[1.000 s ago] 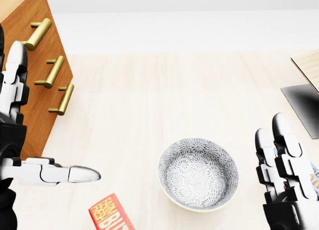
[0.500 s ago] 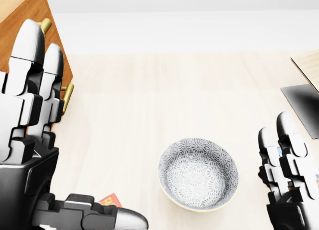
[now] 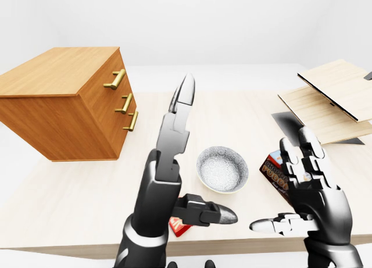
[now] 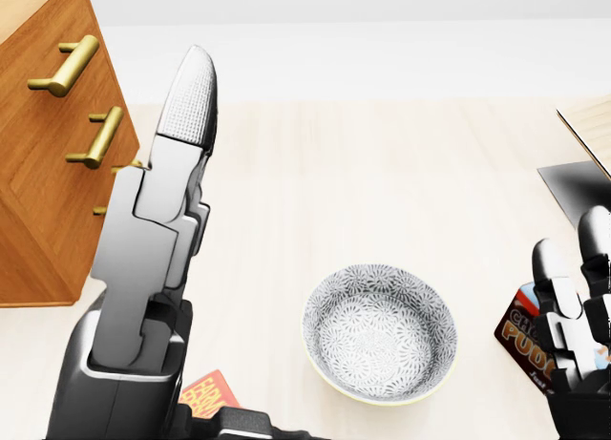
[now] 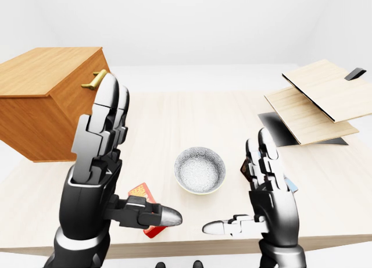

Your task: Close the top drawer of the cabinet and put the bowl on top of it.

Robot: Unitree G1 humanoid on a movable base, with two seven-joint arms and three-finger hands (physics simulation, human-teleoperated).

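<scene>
The patterned grey-and-white bowl (image 4: pixel 380 332) sits upright on the pale table (image 4: pixel 315 173), untouched. The wooden cabinet (image 3: pixel 58 70) stands at the left, with three brass handles (image 3: pixel 115 79) on its drawer face. The top drawer does not stand out. My left hand (image 3: pixel 200 157) is raised to the left of the bowl, its fingers (image 4: pixel 167 201) straight up and its thumb pointing right, open and empty. It partly hides the lowest handle in the head view. To the right of the bowl my right hand (image 3: pixel 280 183) is also open and holds nothing.
A red snack box (image 4: pixel 212 398) lies at the table's bottom edge by my left hand. A brown food packet (image 4: pixel 523 337) lies under my right hand. Stacked wooden boards (image 3: pixel 331 96) and a dark sheet (image 4: pixel 578 197) fill the right side.
My left hand has risen and swung right, uncovering the two upper handles, its fingers now pointing straight up. My right hand has drifted right. The bowl and camera have not moved.
</scene>
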